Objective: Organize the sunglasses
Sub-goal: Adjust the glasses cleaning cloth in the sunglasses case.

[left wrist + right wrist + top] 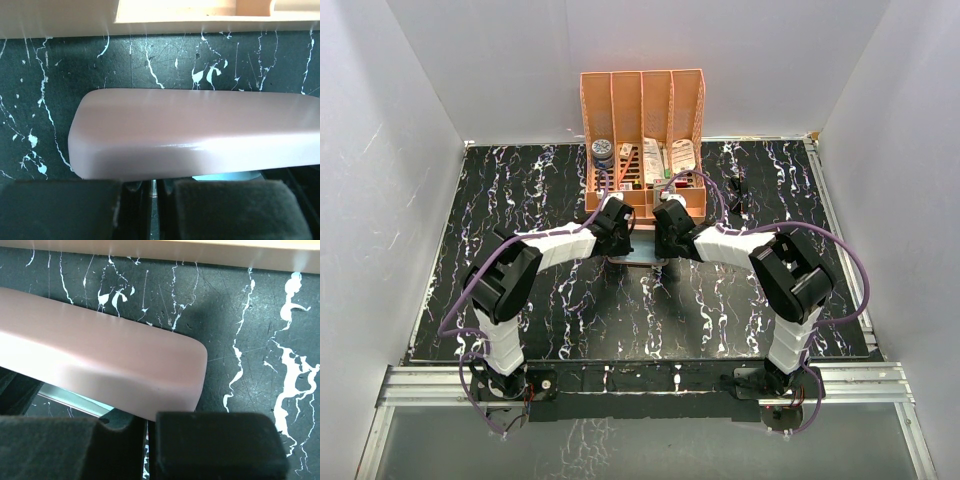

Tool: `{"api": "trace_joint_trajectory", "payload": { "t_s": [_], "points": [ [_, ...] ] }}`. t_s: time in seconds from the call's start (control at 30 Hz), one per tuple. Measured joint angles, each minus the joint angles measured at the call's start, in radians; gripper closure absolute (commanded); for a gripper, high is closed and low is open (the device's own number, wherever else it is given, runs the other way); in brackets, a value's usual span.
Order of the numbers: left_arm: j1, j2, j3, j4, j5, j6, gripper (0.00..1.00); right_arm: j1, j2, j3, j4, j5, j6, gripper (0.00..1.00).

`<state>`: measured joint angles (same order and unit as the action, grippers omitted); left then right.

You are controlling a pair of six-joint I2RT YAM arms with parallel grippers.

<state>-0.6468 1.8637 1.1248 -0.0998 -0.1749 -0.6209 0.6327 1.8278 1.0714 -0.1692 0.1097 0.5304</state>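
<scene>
A pink glasses case lies open across the black marbled table, just in front of the organizer. It fills both wrist views, its right end rounded. Its light blue inside peeks out beneath its near edge, also seen in the right wrist view. My left gripper is shut at the case's left part, hard against its near side. At the case's right end my right gripper is shut too. Nothing shows between either pair of fingers. The sunglasses lie on the table to the right of the organizer.
An orange slotted organizer stands at the back centre, holding a tin and packets; its base runs just beyond the case. White walls close in the table on three sides. Purple cables loop from both arms.
</scene>
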Motion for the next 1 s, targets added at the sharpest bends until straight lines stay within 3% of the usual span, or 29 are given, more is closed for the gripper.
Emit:
{"api": "trace_joint_trajectory", "payload": {
  "t_s": [0.53,1.0],
  "points": [
    [-0.005,-0.001,0.000,-0.006,-0.020,-0.006,1.00,0.000,-0.033,-0.009,-0.072,0.052,-0.002,1.00],
    [-0.005,-0.003,-0.001,-0.010,-0.023,-0.008,1.00,0.002,-0.083,-0.021,-0.070,0.002,-0.009,1.00]
  ]
}}
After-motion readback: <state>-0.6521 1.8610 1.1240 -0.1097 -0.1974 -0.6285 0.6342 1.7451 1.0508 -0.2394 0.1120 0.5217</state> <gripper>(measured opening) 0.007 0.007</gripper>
